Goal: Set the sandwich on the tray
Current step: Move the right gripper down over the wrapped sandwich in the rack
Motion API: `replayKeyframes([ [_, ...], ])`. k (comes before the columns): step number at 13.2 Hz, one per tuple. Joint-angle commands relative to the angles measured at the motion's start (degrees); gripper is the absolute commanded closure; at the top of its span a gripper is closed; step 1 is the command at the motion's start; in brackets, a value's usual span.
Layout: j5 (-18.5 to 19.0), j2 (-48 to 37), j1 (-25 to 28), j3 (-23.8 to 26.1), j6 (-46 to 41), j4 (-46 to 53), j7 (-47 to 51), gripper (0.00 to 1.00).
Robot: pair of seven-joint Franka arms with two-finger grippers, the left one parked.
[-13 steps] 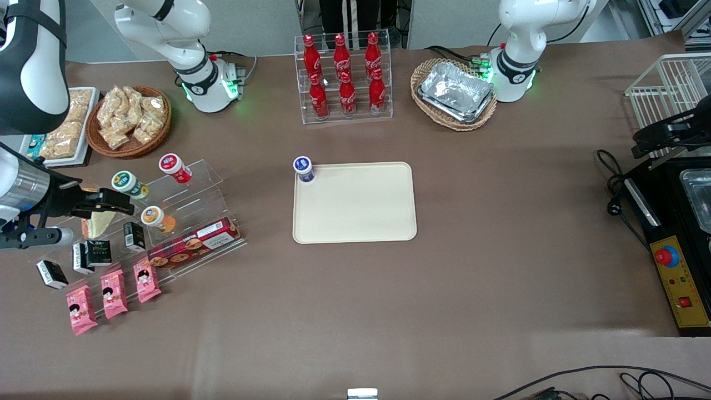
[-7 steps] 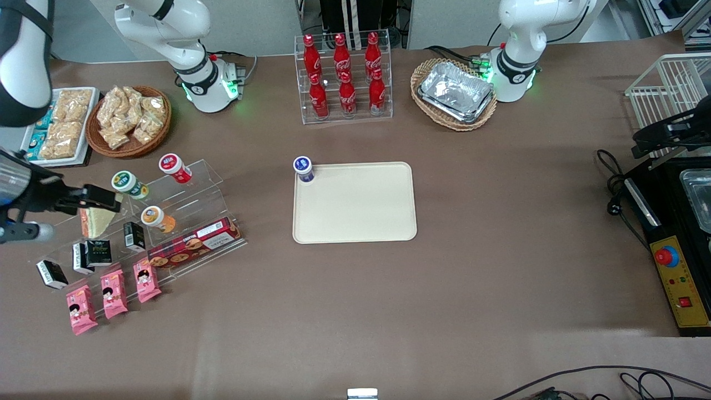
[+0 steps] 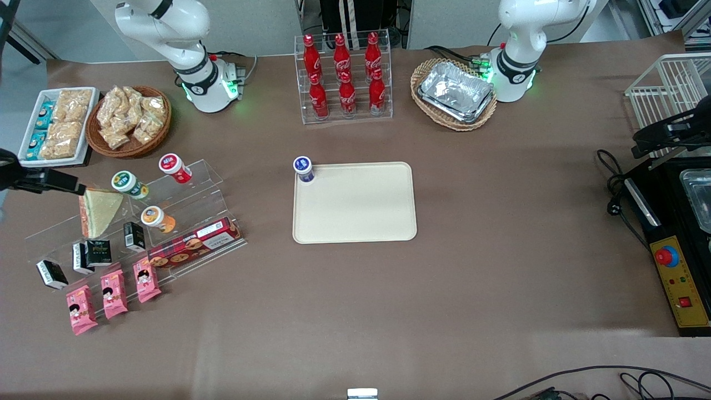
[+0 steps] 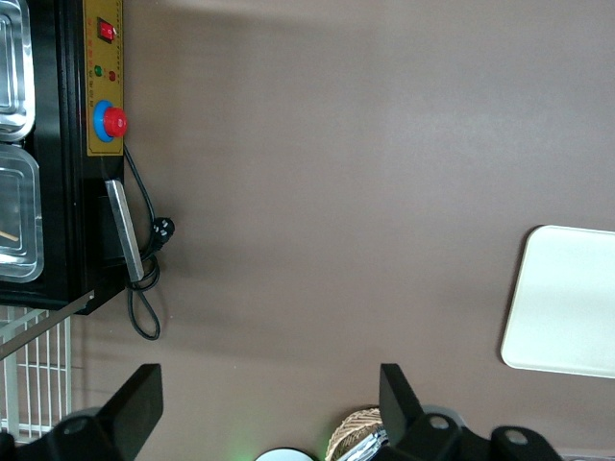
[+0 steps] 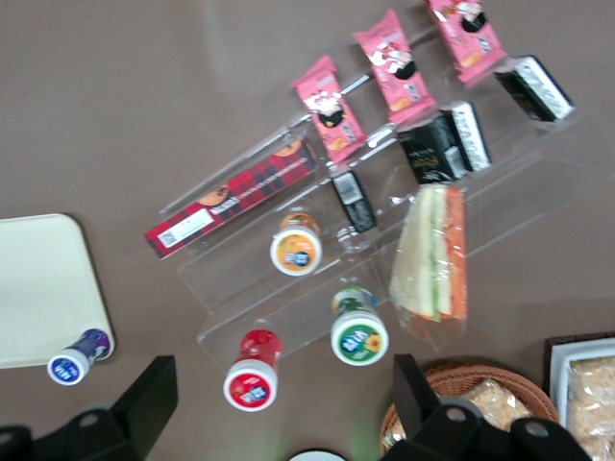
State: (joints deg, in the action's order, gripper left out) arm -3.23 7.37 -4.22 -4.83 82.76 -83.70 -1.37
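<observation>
A table (image 3: pixel 500 289) covered in matte brown sheeting is seen under even overhead light; grey flooring (image 3: pixel 255 22) shows past its edge.

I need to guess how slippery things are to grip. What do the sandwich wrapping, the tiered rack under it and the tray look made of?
Sandwich: seemingly thin clear film, since bread and filling show through.
Tiered rack: probably clear acrylic; the table shows through it, edges glint.
Tray: likely matte plastic, uniform cream, no glare.
The pincer hangs beside the sandwich, toward the working arm's end.
</observation>
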Motion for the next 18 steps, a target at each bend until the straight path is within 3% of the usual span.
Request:
replayKeyframes([
  [1,2.96,-1.39,-2.45,-0.01,-0.41,-2.07,-0.3,0.0],
  [4,2.97,-3.84,-4.83,-0.1,4.06,-7.42,-0.3,0.0],
  [8,3.5,-10.26,-5.36,-1.94,15.22,-21.65,-0.3,0.0],
  [18,3.5,-10.36,-7.73,-2.29,32.36,-37.58,-0.21,0.0],
])
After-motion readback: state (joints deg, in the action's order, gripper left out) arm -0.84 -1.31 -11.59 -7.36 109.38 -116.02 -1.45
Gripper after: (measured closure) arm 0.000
